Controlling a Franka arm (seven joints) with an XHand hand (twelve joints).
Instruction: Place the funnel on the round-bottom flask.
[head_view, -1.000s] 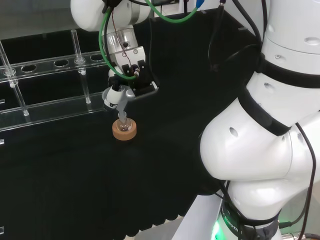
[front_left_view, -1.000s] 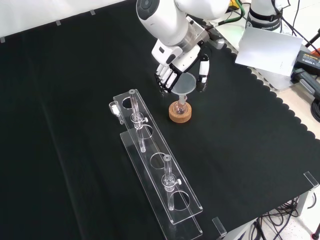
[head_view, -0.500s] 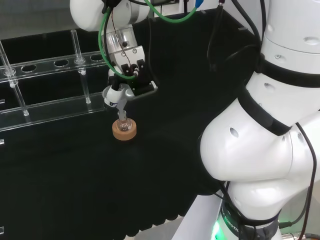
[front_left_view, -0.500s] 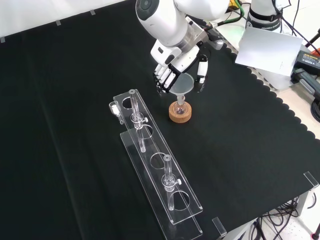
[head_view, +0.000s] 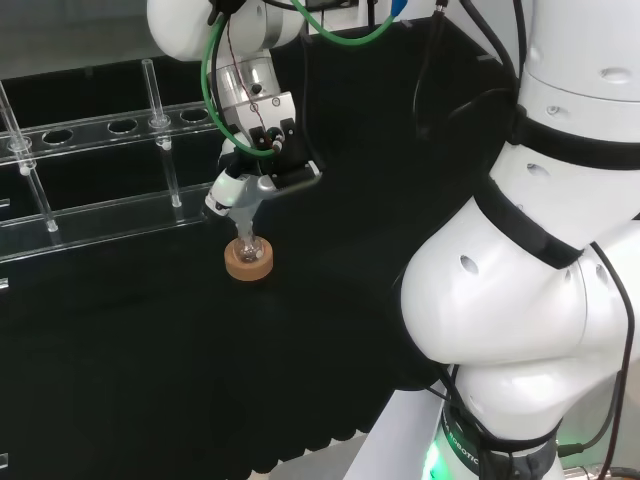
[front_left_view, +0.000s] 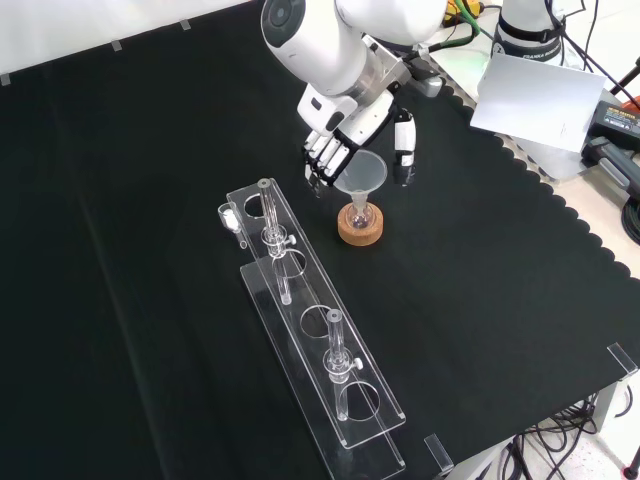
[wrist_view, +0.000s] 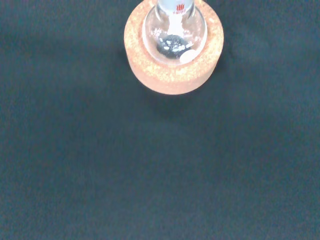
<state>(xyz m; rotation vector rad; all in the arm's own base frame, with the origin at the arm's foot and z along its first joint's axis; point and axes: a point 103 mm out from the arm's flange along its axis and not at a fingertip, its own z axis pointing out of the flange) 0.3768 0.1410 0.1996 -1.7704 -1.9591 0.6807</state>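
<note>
Hand (head_view: 262, 140) above flask (head_view: 247, 247) on cork ring (head_view: 247, 262).

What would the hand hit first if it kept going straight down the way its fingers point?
Likely bare black cloth beside the cork ring. The hand flanks the funnel, whose stem is in the flask; depth is unclear.

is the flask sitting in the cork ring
Touching. The wrist view shows the round-bottom flask nested in the cork ring, the cork wrapping its base with no gap.
</note>
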